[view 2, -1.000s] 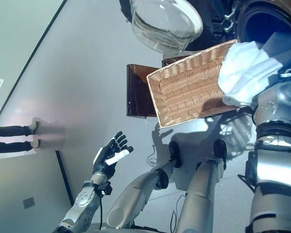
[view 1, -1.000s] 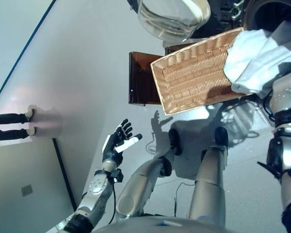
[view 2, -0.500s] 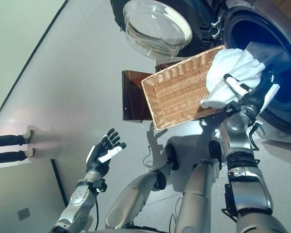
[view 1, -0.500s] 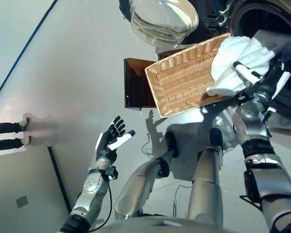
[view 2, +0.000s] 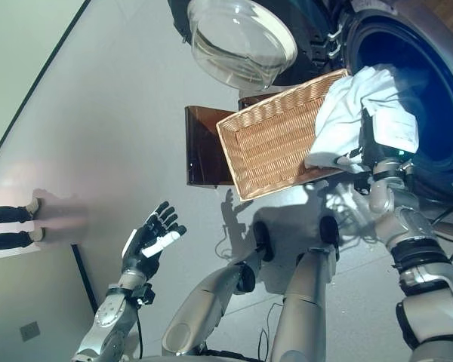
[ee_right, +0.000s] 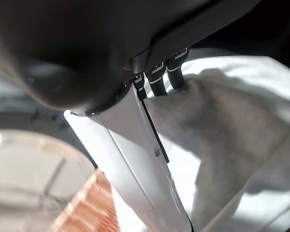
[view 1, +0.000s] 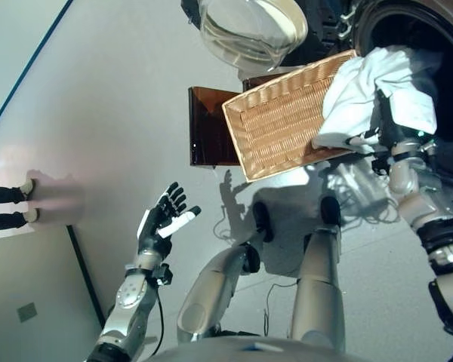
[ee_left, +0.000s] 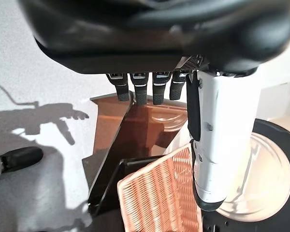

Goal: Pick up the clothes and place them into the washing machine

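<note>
White cloth (view 2: pixel 355 113) lies against my right hand (view 2: pixel 374 147), my fingers and the white-covered thumb still spread, not yet closed round it, as the right wrist view shows with the fabric pressed right against my fingers (ee_right: pixel 164 79). It rests at the rim of the washing machine's drum opening (view 2: pixel 430 83), the upper part of the cloth already over the dark mouth, the lower part draped over the near end of the wicker basket (view 2: pixel 275 143). The basket sits tilted just beside the drum opening, on a brown translucent stand (view 2: pixel 204 147), and apart from the cloth's trailing edge I see only bare weave inside it. The machine's round glass door (view 2: pixel 238 38) hangs swung open, beside the drum opening. My left hand (view 1: pixel 160 225) hovers well away from the drum opening, low over the grey floor (view 1: pixel 121 98), fingers spread and straight, holding nothing. Farther still from the drum opening, a person's legs and shoes (view 1: pixel 7 205) show at the edge of the floor.
</note>
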